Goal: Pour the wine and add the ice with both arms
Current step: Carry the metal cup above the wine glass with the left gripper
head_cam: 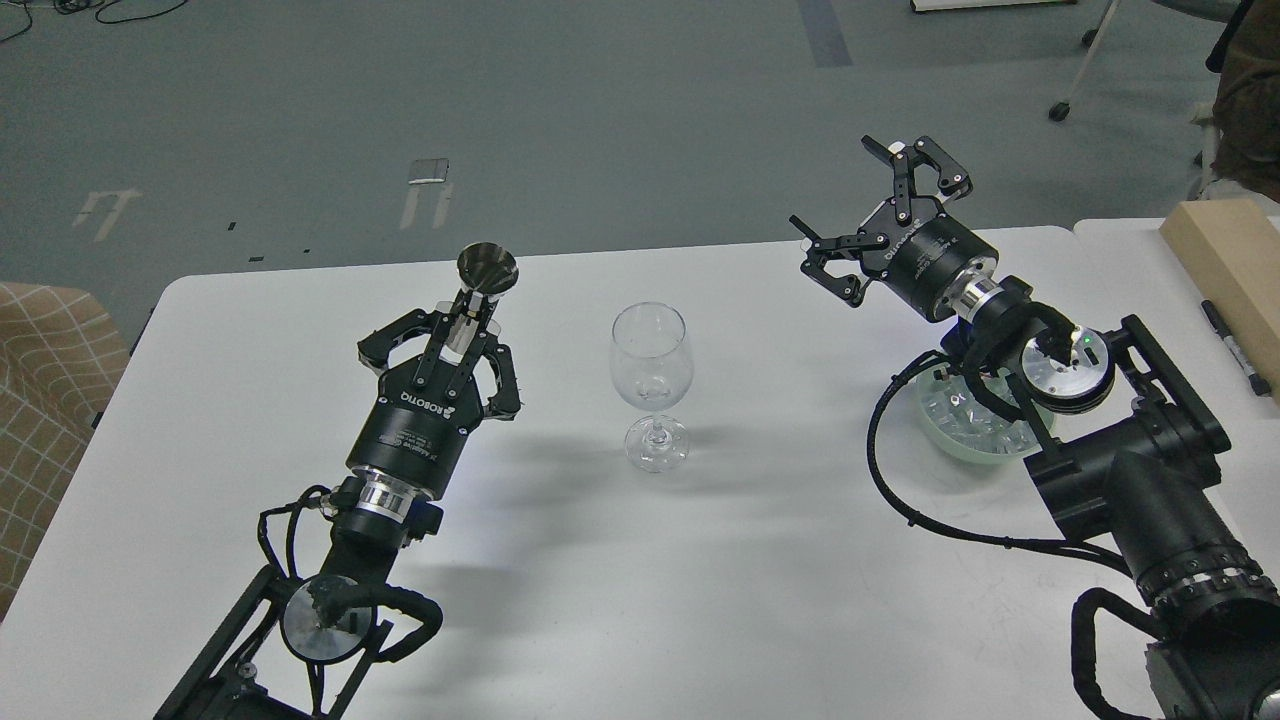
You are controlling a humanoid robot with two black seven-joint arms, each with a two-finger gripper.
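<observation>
Our left gripper (462, 335), at ten o'clock from the wine glass (650, 385), is closed around a small metal measuring cup (486, 272) whose mouth tips toward the glass. The glass stands upright mid-bench (620, 600); any wine in it we cannot make out. Our right gripper (872, 215), at two o'clock from the glass, is spread wide and holds nothing. Under that arm's wrist, a pale green bowl (965, 440) holds the ice (958, 412).

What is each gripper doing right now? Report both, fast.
Left gripper: shut on a small metal cup.
Right gripper: open, holding nothing, raised above the table.
</observation>
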